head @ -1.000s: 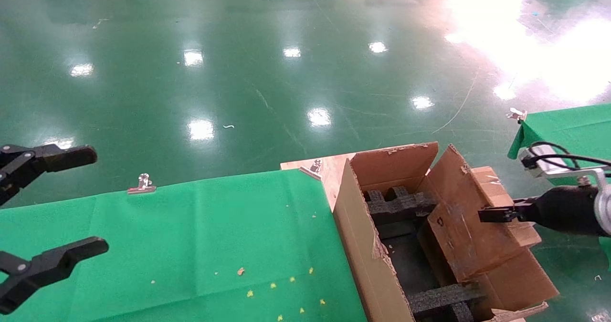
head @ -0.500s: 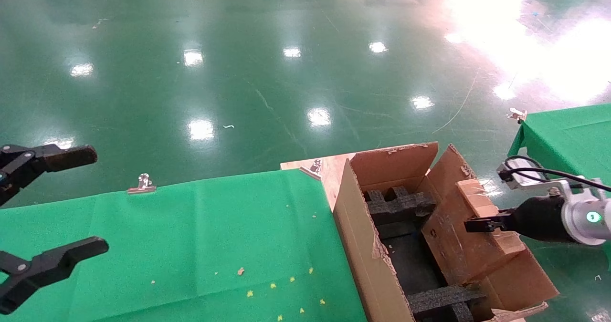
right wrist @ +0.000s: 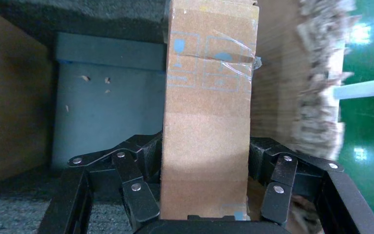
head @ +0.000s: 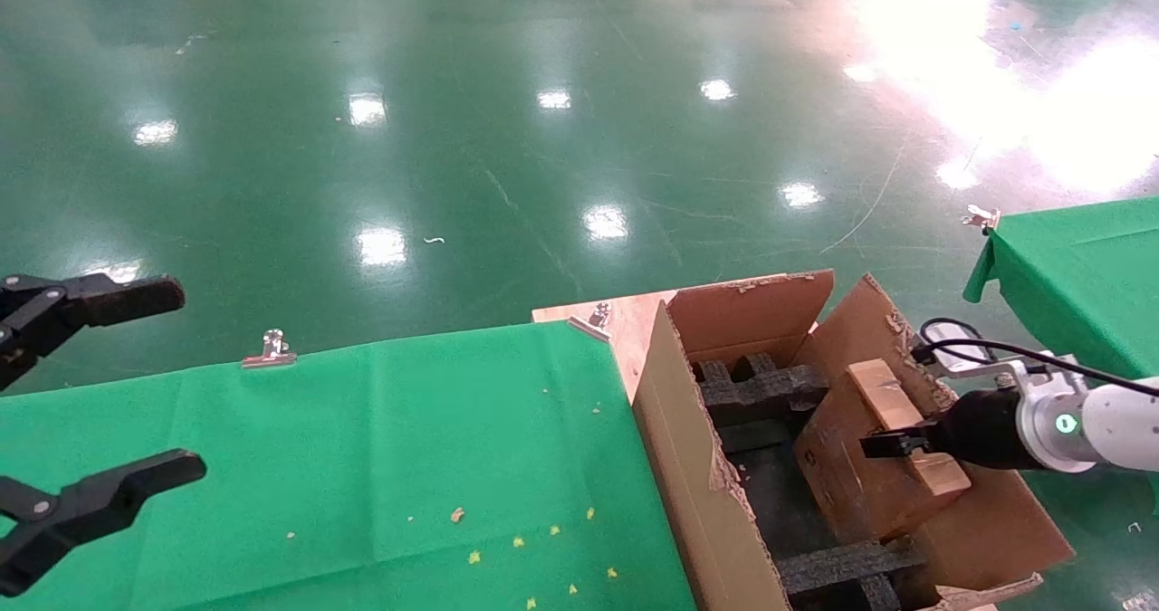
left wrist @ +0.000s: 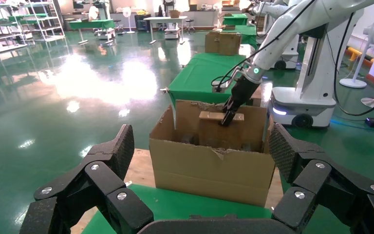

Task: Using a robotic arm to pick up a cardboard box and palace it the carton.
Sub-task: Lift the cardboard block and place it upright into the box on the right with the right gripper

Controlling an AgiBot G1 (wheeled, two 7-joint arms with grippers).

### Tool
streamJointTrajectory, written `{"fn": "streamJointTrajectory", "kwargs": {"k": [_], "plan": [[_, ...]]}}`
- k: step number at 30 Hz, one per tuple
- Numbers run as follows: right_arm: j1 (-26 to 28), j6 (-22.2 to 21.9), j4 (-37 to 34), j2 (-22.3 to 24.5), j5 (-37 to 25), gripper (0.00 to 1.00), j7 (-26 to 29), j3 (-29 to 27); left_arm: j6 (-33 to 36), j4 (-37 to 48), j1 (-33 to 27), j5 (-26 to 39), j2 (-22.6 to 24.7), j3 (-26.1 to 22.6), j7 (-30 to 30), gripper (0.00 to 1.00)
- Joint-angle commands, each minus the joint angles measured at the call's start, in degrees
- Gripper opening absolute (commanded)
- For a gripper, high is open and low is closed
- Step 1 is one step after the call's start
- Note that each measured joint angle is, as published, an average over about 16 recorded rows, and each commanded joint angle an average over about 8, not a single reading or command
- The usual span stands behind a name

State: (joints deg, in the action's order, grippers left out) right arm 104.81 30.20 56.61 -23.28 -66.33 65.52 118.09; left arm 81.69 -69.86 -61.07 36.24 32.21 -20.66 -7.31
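My right gripper [head: 892,443], on the white robotic arm [head: 1087,425] with the teal ring, is shut on the cardboard box [head: 860,457]. It holds the box on edge, tilted, partly down inside the carton [head: 688,466], between the black foam inserts [head: 761,389] and the right flap. In the right wrist view the fingers [right wrist: 146,151] clamp both sides of the taped box [right wrist: 207,112]. The left wrist view shows the box's top edge [left wrist: 209,116] above the carton's near wall [left wrist: 209,165]. My left gripper [head: 192,380] is open and empty at the far left.
A green-clothed table [head: 362,466] with metal clips [head: 270,350] lies left of the carton. A second green table [head: 1087,267] stands at the right. The carton's ragged right flap [head: 892,330] leans outward beside the arm. Shiny green floor lies beyond.
My right gripper has moved left and down with the cardboard box, lowering it deeper into the carton. The left arm has not moved.
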Motion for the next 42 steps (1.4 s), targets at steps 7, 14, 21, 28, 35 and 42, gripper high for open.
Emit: {"fn": "streamJointTrajectory", "kwargs": {"k": [7,14,21,28,35,42], "plan": [[-4.8,-0.3,-4.9,-3.5,4.2,0.0,-4.1,-1.2,0.0,0.0,0.0,0.0,0.0,0.0,0.0,1.0],[-7.4,1.0,-8.3,-6.0,6.4,0.41,-7.6,-2.1,0.0,0.0,0.0,0.0,0.0,0.0,0.0,1.0],[-8.2,1.9,-9.6,-6.9,7.0,1.0,-8.9,-2.4,0.0,0.0,0.0,0.0,0.0,0.0,0.0,1.0],[-7.9,1.9,-9.1,-6.6,6.8,1.0,-8.5,-2.2,0.0,0.0,0.0,0.0,0.0,0.0,0.0,1.0],[-7.6,2.0,-8.8,-6.4,6.6,1.0,-8.6,-2.3,0.0,0.0,0.0,0.0,0.0,0.0,0.0,1.0],[-6.4,2.2,-7.6,-5.7,5.8,1.0,-9.0,-2.2,0.0,0.0,0.0,0.0,0.0,0.0,0.0,1.0]]}}
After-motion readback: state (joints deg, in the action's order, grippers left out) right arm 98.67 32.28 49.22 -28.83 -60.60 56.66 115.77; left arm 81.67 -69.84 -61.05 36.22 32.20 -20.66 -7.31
